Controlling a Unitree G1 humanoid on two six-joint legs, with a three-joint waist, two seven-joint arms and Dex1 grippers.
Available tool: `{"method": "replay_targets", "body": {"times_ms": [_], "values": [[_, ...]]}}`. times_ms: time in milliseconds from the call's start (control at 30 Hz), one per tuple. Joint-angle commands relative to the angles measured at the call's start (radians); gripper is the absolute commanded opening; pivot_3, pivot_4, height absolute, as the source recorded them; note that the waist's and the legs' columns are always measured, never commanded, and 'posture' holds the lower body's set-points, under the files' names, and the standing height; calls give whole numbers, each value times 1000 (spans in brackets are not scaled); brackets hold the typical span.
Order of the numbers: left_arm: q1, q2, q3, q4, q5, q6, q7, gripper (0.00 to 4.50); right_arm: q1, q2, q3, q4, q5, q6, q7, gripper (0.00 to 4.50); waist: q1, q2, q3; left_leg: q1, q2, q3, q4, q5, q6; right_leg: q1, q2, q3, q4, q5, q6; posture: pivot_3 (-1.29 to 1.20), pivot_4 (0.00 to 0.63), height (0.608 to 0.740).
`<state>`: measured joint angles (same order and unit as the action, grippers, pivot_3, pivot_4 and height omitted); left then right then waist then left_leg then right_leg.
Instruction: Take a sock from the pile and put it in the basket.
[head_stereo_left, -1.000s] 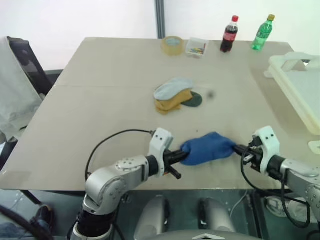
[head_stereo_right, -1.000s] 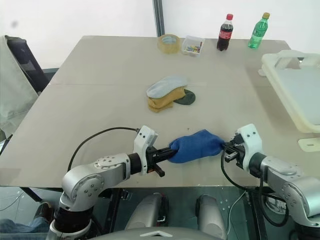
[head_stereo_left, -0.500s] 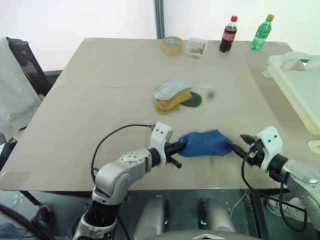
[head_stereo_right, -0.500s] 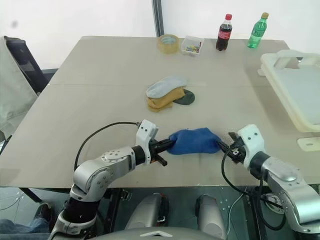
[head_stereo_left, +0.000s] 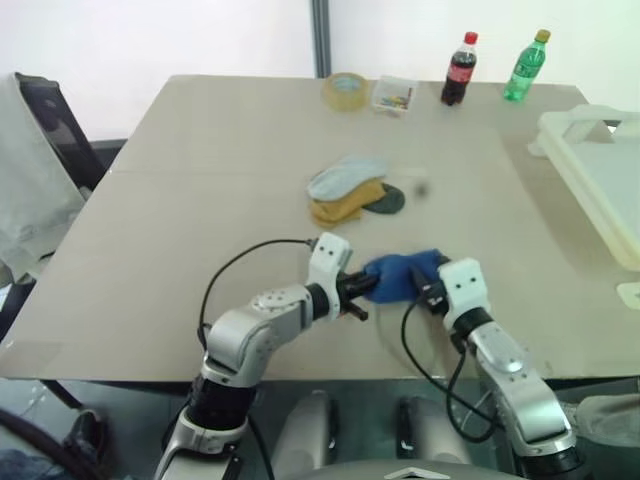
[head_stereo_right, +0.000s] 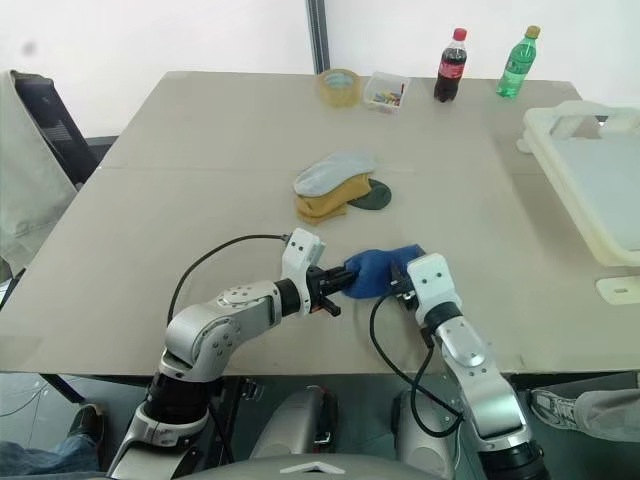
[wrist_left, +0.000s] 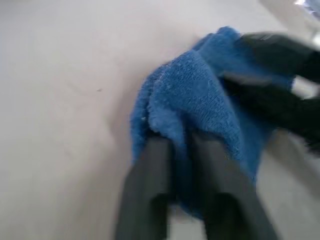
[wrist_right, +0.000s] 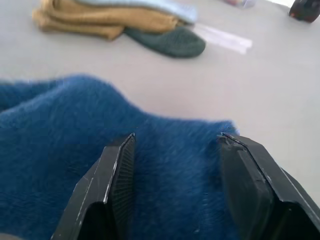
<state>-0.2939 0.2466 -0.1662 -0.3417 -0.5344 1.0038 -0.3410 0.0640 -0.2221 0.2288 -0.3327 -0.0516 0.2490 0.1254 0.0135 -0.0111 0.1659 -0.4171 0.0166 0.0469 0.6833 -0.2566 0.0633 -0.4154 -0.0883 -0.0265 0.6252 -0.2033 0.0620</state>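
Sock (head_stereo_left: 400, 276), blue, low center: my left gripper (wrist_left: 181, 150) pinches it so my right gripper (wrist_right: 175, 165), jaws apart, can grab.

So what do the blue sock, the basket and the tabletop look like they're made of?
Blue sock: soft knit, probably terry or fleece; its surface is fuzzy and it bunches into loose folds. Basket: looks like moulded plastic, off-white and smooth, with a rounded rim and loop handle. Tabletop: matte beige board, possibly laminate; flat and even, with no grain visible, so the core is unclear.
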Motion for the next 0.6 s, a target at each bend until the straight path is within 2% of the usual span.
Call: {"method": "replay_targets", "body": {"times_ms": [33, 133, 167, 233, 400, 600], "values": [[-1, 1, 30, -9, -7, 40, 15, 2538, 15, 15, 18, 24, -26, -27, 1, 2675, -1, 0, 0, 0, 0, 0, 0, 0, 0, 0, 0, 0, 0, 0, 0, 0, 150, 740], [-3, -47, 142, 1, -102, 120, 36, 3967, 16, 18, 12, 39, -41, -27, 5, 2675, -3, 0, -1, 2, 1, 0, 0, 0, 0, 1, 1, 0, 1, 0, 0, 0, 150, 740], [-8, -65, 186, 9, -131, 145, 47, 4290, 15, 15, 11, 44, -46, -30, 8, 2675, -4, 0, -1, 2, 1, 0, 0, 0, 0, 1, 1, 0, 1, 0, 1, 0, 150, 740], [-17, -71, 243, 23, -163, 175, 53, 4290, 10, 6, 10, 61, -55, -45, 18, 2675, -5, 0, -1, 3, 1, 0, 0, 0, 0, 1, 1, 0, 1, 0, 1, 0, 150, 740], [-33, -37, 291, 49, -201, 245, 47, 4290, -10, 11, 5, 88, -56, -52, 36, 2675, -7, -1, -2, 3, 1, 0, 0, 0, 0, 2, 2, 0, 1, 0, 0, 0, 150, 740], [-60, 16, 215, 125, -151, 216, 23, 4290, -31, 15, 11, 112, -71, -58, 42, 2675, -19, -2, -6, 4, 1, 0, 0, 0, -1, 2, 2, 0, 1, 0, 0, 0, 150, 740]]}}
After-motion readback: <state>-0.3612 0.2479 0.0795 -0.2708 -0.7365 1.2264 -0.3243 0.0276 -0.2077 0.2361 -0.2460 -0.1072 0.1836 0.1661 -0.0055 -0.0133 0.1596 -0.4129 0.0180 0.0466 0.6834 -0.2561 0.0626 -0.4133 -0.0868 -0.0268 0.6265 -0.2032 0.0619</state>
